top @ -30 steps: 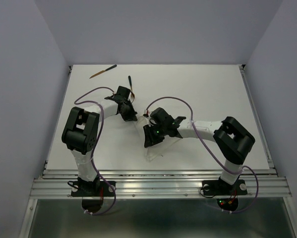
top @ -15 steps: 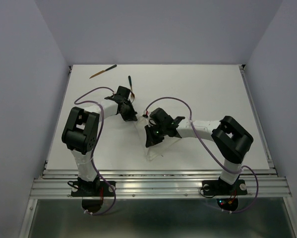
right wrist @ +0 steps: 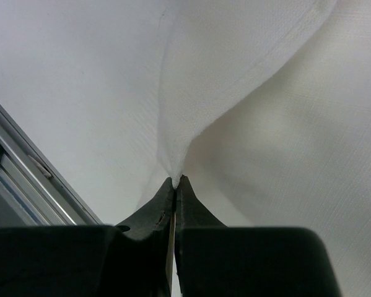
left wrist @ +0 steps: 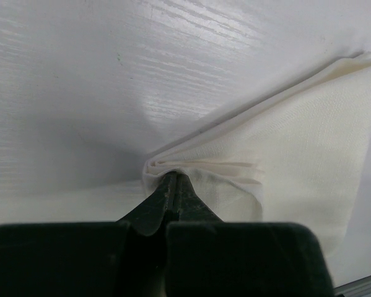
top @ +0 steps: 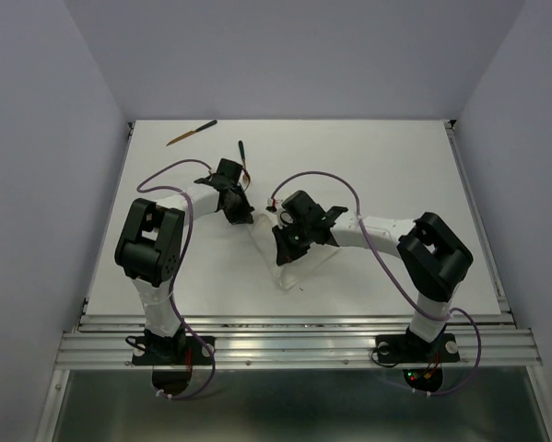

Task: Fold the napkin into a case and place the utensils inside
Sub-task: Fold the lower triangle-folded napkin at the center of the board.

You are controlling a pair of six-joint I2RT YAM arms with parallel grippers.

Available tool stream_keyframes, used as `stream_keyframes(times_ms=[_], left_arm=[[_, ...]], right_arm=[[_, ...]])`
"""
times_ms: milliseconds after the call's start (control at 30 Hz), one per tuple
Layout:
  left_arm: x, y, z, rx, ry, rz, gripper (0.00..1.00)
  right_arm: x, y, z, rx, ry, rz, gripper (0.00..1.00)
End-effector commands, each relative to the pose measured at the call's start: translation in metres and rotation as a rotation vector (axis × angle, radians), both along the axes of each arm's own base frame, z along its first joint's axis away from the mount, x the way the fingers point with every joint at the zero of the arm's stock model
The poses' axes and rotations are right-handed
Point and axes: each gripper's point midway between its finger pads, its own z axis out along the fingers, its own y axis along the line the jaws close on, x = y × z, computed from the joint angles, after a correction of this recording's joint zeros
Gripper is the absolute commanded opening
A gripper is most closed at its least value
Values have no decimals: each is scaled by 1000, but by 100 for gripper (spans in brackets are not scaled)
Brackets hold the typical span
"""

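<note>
The left gripper and right gripper each clamp tight on a sliver of napkin, so a tug may pull it free.

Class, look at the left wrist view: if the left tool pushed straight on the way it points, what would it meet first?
The napkin: the left tool is shut on a bunched fold of it, so cloth comes first. Past that fold probably lies the table, though depth is unclear.
</note>
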Motion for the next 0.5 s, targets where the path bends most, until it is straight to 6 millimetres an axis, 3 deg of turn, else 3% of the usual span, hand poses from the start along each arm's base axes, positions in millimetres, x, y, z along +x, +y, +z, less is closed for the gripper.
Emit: stream_keyframes(times_ms=[0,467], left_arm=[[3,7,2,51,-1,-8,0],[9,8,7,68,-14,-21,0]], right_arm=[[20,-2,28,28,-82,12,1],[23,-5,34,14,-98,123,1]])
